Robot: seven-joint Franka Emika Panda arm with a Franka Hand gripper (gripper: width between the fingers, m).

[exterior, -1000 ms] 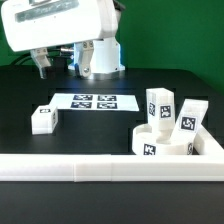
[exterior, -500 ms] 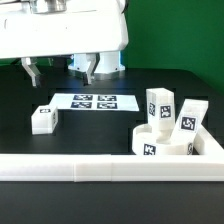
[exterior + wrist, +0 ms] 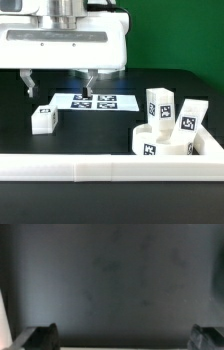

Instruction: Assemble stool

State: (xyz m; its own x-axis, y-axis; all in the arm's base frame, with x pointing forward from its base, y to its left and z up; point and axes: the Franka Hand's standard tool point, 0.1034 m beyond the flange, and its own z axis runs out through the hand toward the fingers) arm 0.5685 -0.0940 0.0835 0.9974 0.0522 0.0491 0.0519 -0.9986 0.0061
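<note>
White hard plastic makes up every stool part, so we judge them light, stiff and rather slick. The thick round disc seat point(image 3: 168, 148) sits at four o'clock in the exterior view, in the corner of the long white L-shaped rail point(image 3: 90, 170), with one short blocky tagged leg point(image 3: 159, 104) and its twin point(image 3: 190, 118) standing on or just behind it, while a third blocky leg point(image 3: 42, 119) lies alone at nine o'clock on the black table point(image 3: 110, 125). Our two-finger gripper point(image 3: 57, 80) hangs at ten o'clock, jaws spread wide and empty, near that lone leg and the flat white marker board point(image 3: 92, 101); we would pinch the leg across its flat opposite sides, where the pads seat squarely.
</note>
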